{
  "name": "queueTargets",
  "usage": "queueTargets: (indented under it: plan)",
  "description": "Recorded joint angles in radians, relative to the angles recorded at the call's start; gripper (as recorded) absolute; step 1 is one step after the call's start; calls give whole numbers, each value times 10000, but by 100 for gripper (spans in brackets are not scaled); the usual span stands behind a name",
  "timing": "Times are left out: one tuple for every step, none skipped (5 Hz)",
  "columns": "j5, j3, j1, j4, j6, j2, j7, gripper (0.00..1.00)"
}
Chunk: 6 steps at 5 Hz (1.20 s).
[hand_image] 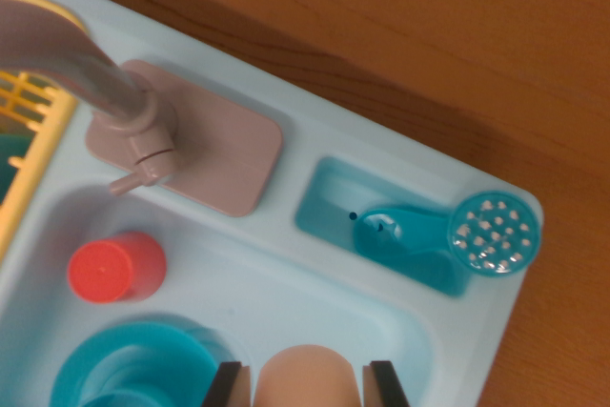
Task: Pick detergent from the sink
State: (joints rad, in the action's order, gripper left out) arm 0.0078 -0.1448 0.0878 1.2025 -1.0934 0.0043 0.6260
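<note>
A rounded peach-coloured detergent bottle (pixel 307 378) shows at the bottom edge of the wrist view, over the pale blue sink basin (pixel 286 283). Only its upper part is in frame. My gripper (pixel 307 383) has its two dark fingertips (pixel 225 384) pressed against the bottle's left and right sides, so it is shut on the bottle. The rest of the gripper lies below the frame.
A red cup (pixel 114 269) and a teal bowl (pixel 133 369) sit in the basin at the left. A grey faucet (pixel 124 111) on its base plate stands behind. A teal strainer scoop (pixel 457 235) lies in a side recess. A yellow rack (pixel 29 111) is at far left. The sink stands on a wooden table (pixel 429 26).
</note>
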Motion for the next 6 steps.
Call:
queueTargets:
  plan:
    - [0, 0, 0, 0, 0, 0, 0, 100]
    - [-34, -1, -4, 261, -407, -148, -26, 100]
    - [-34, -1, -4, 261, -407, -148, -26, 100]
    - [-65, -1, -7, 496, -774, -281, -49, 100]
    - [-65, -1, -7, 496, -774, -281, -49, 100]
    - [-91, -2, -10, 694, -1081, -392, -68, 100]
